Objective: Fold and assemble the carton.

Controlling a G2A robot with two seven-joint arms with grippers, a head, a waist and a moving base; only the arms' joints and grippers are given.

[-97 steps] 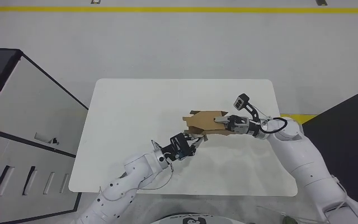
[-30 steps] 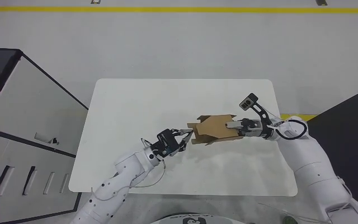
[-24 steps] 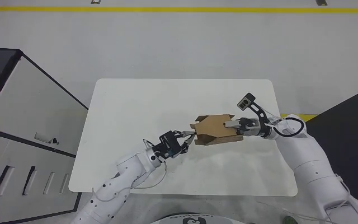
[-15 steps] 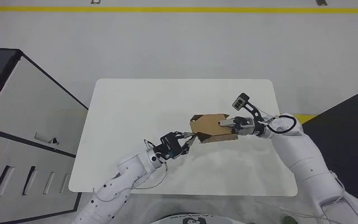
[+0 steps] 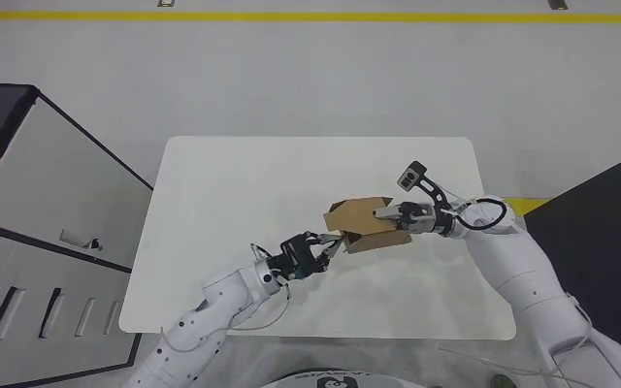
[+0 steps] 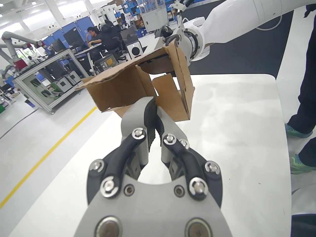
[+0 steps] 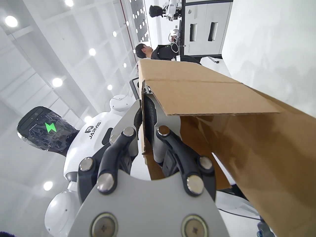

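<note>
The left claw (image 6: 153,106) has its fingers drawn together, with the tips set where the lower flaps of the carton (image 6: 116,91) meet; whether cardboard sits between the pads cannot be determined. The right claw (image 7: 145,117) is clamped on the edge of one side panel at the opposite end. The carton is partly opened into a skewed sleeve with loose flaps, and is carried between the two claws above the right-centre area of the worktop (image 5: 243,194). Hazards: (1) The right claw grips one thin panel edge only, so a push from the left claw is likely to pivot the carton about that grip or pull the panel free. (2) Force applied off the score lines may crease a panel or collapse the sleeve flat. (3) The closed left tips give a narrow contact and may slide off the flap, letting it spring back. (4) The claws face each other through the carton, so overtravel risks contact between them
</note>
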